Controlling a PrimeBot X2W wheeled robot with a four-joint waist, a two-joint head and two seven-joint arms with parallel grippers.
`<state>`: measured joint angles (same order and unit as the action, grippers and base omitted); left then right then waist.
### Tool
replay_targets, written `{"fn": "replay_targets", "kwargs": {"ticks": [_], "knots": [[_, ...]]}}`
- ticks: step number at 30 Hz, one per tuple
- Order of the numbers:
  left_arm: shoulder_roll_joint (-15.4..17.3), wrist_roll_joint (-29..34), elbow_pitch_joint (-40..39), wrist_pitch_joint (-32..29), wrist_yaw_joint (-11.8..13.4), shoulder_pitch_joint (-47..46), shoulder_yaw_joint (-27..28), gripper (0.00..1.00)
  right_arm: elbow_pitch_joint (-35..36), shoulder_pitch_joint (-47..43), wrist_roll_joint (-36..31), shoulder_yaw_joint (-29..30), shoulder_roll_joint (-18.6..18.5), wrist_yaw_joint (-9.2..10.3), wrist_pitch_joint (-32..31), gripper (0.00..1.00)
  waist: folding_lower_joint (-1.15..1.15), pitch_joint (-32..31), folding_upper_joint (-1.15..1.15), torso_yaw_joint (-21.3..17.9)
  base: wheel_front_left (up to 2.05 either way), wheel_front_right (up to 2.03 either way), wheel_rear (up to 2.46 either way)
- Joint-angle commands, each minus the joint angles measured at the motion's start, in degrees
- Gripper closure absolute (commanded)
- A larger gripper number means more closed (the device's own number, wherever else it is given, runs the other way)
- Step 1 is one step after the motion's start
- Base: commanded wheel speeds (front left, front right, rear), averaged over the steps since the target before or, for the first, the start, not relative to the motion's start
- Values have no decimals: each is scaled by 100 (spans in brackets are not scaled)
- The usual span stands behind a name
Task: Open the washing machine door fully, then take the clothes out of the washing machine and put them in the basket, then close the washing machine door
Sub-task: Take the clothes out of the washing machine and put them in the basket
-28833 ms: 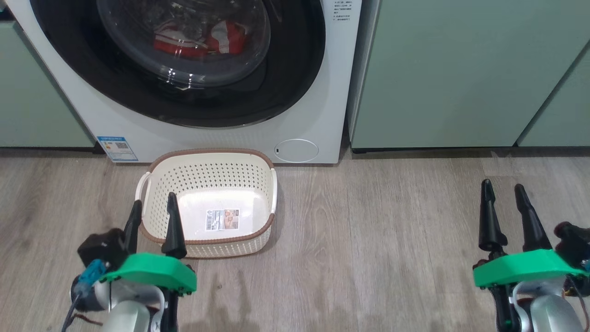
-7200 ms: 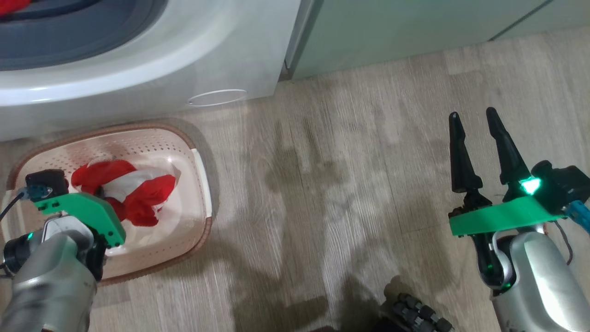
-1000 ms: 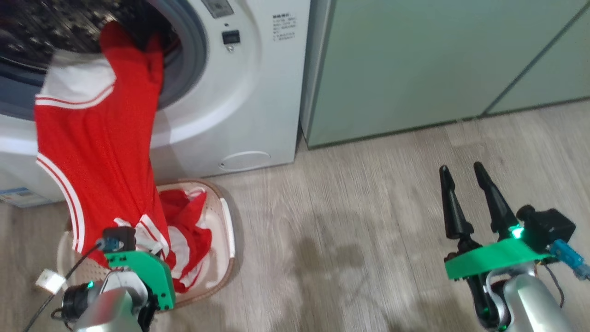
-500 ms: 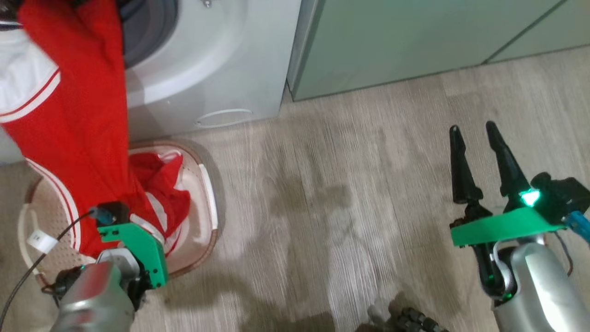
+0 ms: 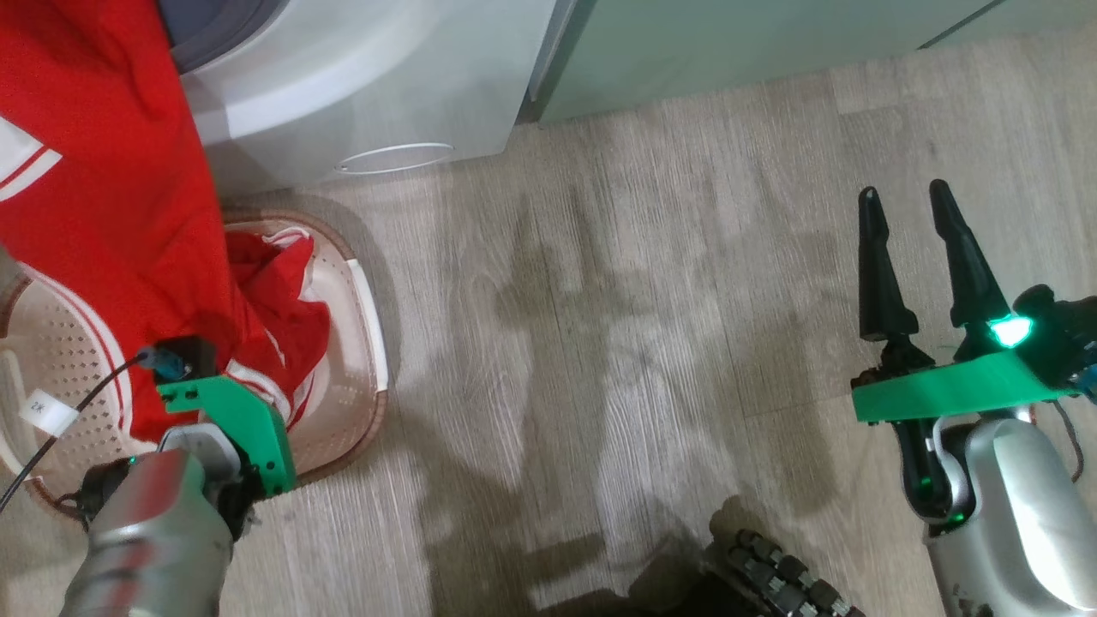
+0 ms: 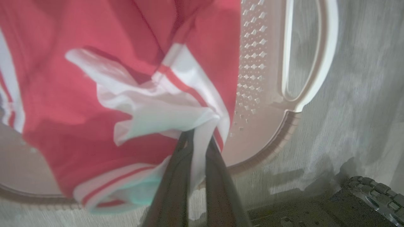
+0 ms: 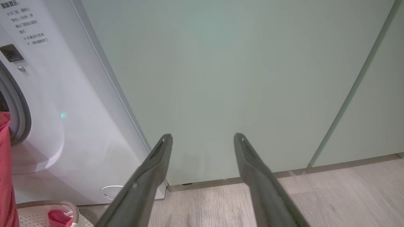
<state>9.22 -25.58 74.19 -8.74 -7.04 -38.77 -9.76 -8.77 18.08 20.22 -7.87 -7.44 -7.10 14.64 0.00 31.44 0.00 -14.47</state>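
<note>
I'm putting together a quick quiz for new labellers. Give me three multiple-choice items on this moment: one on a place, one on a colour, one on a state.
1. Where does the basket stand?
A) on a shelf
B) on the floor before the washing machine
C) inside that machine

2. What colour are the stripes on the red clothes?
A) white
B) blue
C) black

3. How does the left gripper stand?
A) wide open and empty
B) shut on the basket
C) shut on the clothes

Answers:
1 B: the head view shows it on the wood floor below the machine's front.
2 A: white bands cross the red fabric.
3 C: the left wrist view shows white fabric pinched between its fingers.
</note>
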Motion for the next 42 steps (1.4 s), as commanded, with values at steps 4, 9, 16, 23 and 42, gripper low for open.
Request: {"fn": "replay_targets", "kwargs": {"ticks": [4, 9, 16, 23, 42], "knots": [[213, 121, -30, 537, 58, 40, 19, 35, 154, -36, -50, -24, -50, -39, 36, 0, 0, -115, 0, 34, 0, 0, 0], [204, -10, -26, 940, 55, 183, 111, 0, 107, -85, -40, -77, -18, -39, 36, 0, 0, -433, 0, 76, 0, 0, 0], [243, -128, -25, 1940, 33, 414, 203, 0, -23, -267, 12, -187, -9, -39, 36, 0, 0, -1076, 0, 130, 0, 0, 0], [292, -142, -312, 2360, -16, 701, 203, 0, -143, -621, 54, -218, -37, -39, 36, 0, 0, -1794, 0, 210, 0, 0, 0], [128, 360, -3436, 2372, 194, 3033, 1439, 0, -244, -1432, 155, -263, -68, -39, 36, 0, 0, -3014, 0, 321, 0, 0, 0]]}}
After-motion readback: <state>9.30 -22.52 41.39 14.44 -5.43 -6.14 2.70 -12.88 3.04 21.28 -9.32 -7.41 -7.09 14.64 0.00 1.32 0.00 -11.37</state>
